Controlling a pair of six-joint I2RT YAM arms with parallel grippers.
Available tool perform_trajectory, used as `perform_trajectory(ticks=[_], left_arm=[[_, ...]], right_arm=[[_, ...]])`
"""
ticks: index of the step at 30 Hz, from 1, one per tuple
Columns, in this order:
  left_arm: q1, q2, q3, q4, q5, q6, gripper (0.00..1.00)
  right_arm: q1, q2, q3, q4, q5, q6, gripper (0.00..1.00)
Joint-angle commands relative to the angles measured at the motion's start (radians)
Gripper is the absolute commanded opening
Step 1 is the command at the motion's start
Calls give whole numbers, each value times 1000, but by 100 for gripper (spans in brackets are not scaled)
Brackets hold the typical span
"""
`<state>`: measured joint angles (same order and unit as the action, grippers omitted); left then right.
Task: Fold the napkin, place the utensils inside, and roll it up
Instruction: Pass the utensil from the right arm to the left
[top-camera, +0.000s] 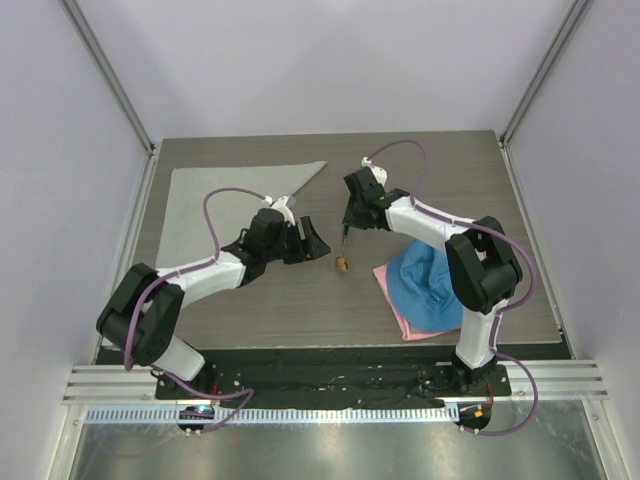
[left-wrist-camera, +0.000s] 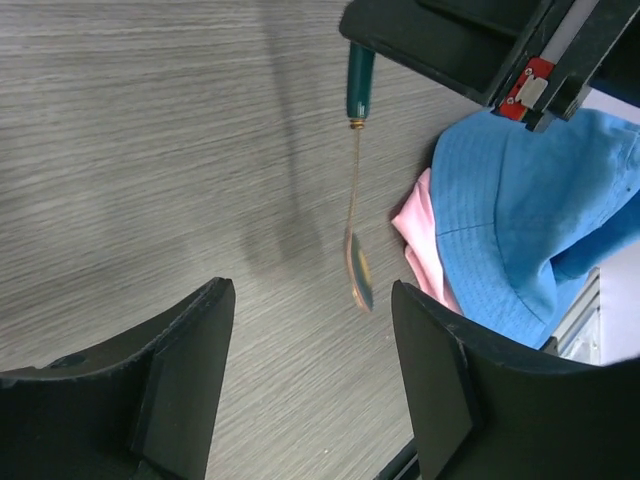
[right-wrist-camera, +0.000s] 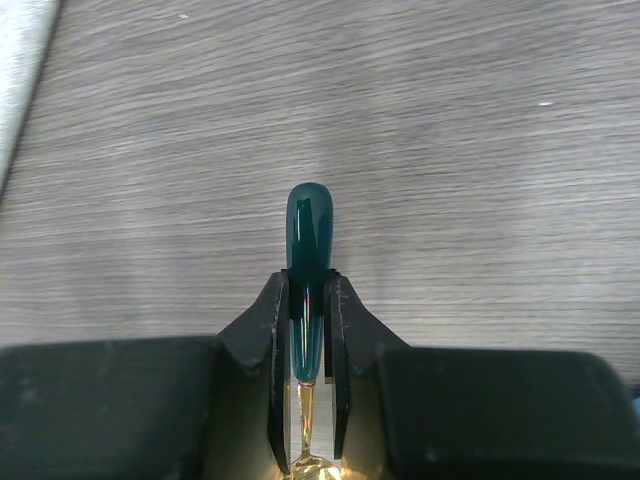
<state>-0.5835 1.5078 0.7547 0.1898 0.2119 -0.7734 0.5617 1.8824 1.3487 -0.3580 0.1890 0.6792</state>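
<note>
Green-handled, brass-bowled spoon (right-wrist-camera: 308, 250) is hanging clamped in right jaws (left jaws gaping, empty), likely bound for the grey cloth napkin (top-camera: 225, 200).

Left gripper (left-wrist-camera: 312, 335) agape, right gripper (right-wrist-camera: 308, 300) tight on spoon (right-wrist-camera: 308, 225)

Table (top-camera: 330, 310): grey wood-grain | far left: napkin (top-camera: 210, 205) flat, one edge slanted, possibly folded | near right: pink cloth (top-camera: 396, 312) with blue cloth (top-camera: 430, 285) heaped on it
</note>
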Motion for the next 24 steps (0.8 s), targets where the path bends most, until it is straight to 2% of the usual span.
perform_trajectory(ticks=[1,14,15,18,24], left_arm=[[-19,25,14,135,29,-35,67],[-53,141,54,134,80,-61,54],[-53,156,54,140,80,-64,48],[-53,173,57,167,89,-78,40],[-53,196,78,169,98,-93,31]], right_arm=[[23,-58,38,68,29,52,1],[32,-75,47,103,15,52,1],[32,-77,44,111,13,52,1],[32,-78,40,116,4,46,1],[32,-88,24,125,13,37,1]])
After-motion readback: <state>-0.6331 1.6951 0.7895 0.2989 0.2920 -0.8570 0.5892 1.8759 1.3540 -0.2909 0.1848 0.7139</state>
